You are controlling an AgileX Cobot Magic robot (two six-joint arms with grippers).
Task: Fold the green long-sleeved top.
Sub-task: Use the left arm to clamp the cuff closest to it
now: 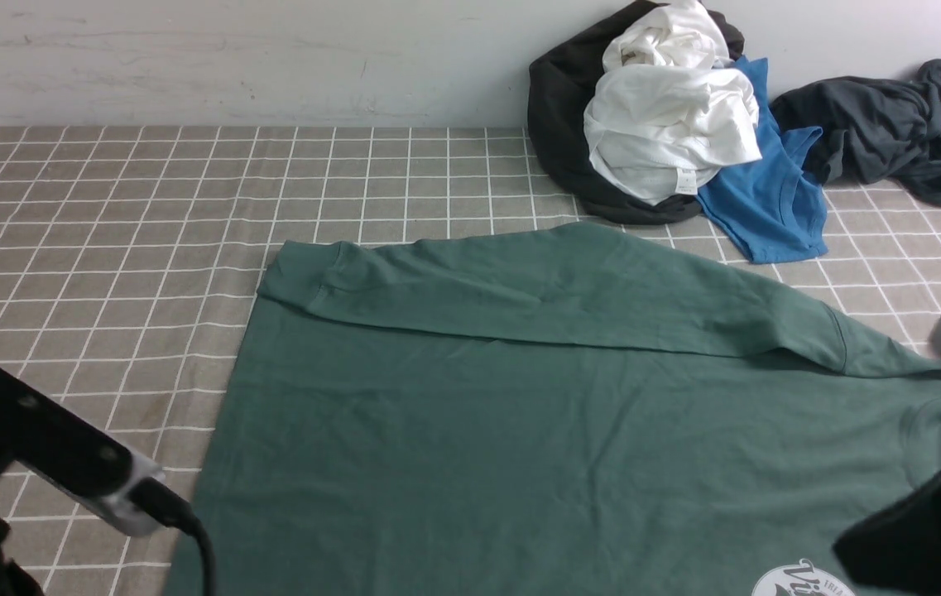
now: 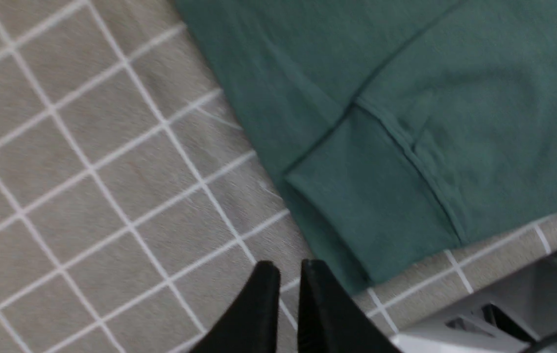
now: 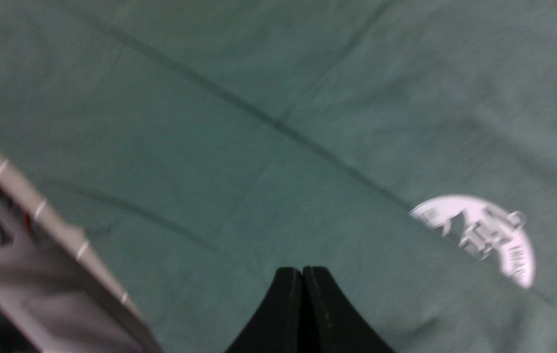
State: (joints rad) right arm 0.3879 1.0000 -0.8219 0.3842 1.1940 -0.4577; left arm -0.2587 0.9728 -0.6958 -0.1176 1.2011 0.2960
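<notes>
- while my left gripper (image 2: 289, 268) hangs just off the left edge of the green long-sleeved top (image 1: 520, 414), its jaws stand parted by a sliver with nothing between them.
- what is under it?
- bare checked cloth (image 2: 87, 171), just beside the cuff (image 2: 356, 206) of the sleeve (image 1: 561, 290) that lies folded across the top's near side.
- and the top itself?
- spread flat and chest up on that cloth, hem to the left, neck to the right. beyond its far right edge sit a white garment (image 1: 669, 132), a blue t-shirt (image 1: 768, 207) and a dark grey garment (image 1: 884, 124). the blue one is close to the far sleeve; whether it touches i cannot tell.
- your right gripper (image 3: 302, 274)?
- fingers pressed together, gripping nothing, poised over the top's chest near the round logo (image 3: 479, 240).
- what could go wrong from here?
- as i judge it, the left first. with so narrow a gap i might pinch only the cuff's upper layer, or skid across it, and a lift would then drag the sleeve out of its fold. on the right, closed fingers can only push, and a shove would ridge the chest fabric. if my two arms lift unevenly, the crease will run crooked. a wide swing past the top's far edge could snag the blue t-shirt.
</notes>
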